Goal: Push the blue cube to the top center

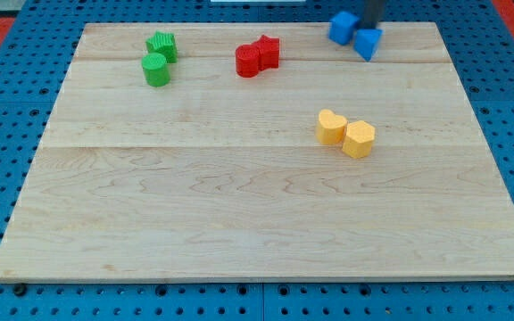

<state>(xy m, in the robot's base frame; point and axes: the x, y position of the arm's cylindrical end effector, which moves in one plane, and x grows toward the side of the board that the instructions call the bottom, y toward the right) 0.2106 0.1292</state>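
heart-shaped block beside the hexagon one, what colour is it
Yellow; the heart-shaped block touches the equally yellow hexagon block in the camera view.

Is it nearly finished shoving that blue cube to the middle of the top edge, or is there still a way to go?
Partly done: the blue cube already sits at the board's top edge, but right of center. In hand: my tip is down between the cube and the blue triangular block, on the cube's right side, placed to push it leftward. Left: sliding it along the top edge toward the middle, short of the red blocks.
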